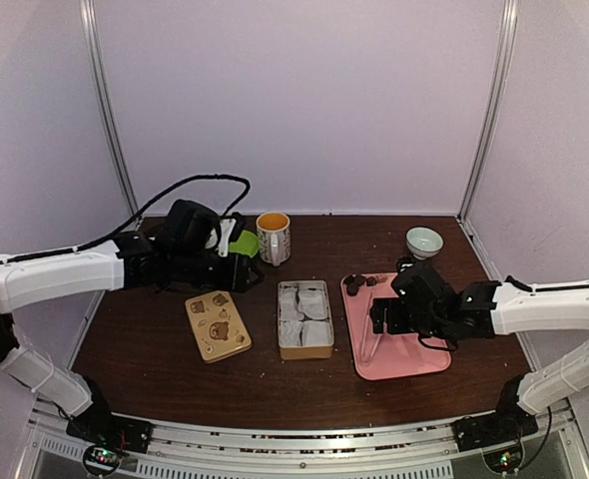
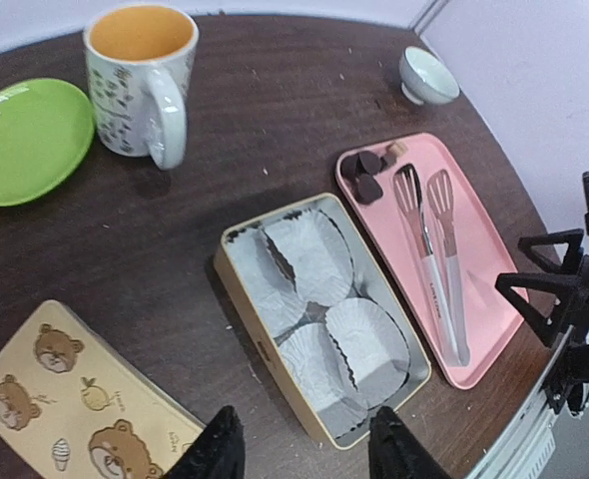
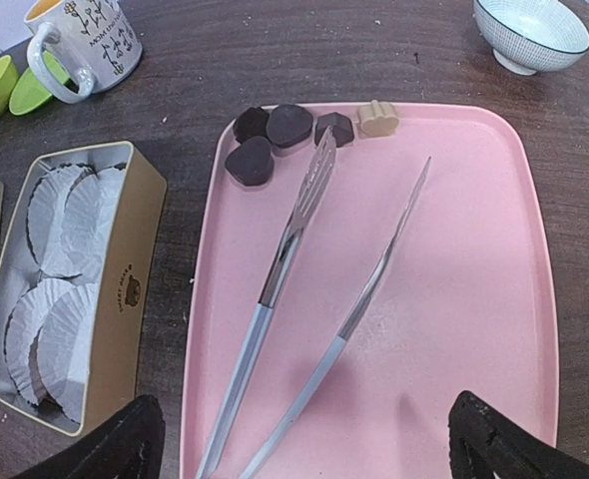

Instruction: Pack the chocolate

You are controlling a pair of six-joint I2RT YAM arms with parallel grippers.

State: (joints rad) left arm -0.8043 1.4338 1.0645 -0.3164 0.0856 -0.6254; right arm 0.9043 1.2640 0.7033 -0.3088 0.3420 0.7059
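Dark wood table (image 1: 135, 344). Pink tray (image 3: 474, 249) sits on its right half, with an open tan tin (image 3: 125, 289) of white paper cups just beside the tray's left edge. Right gripper (image 3: 304, 409) hovers over the tray's near end, jaws wide apart, empty. Left gripper (image 2: 306, 417): jaws apart, empty. Metal tongs (image 3: 285, 259) lie lengthwise on the tray. Chocolate (image 3: 290, 125) is clustered at the tray's far left corner (four dark lumps, one tan), by the tong tips.
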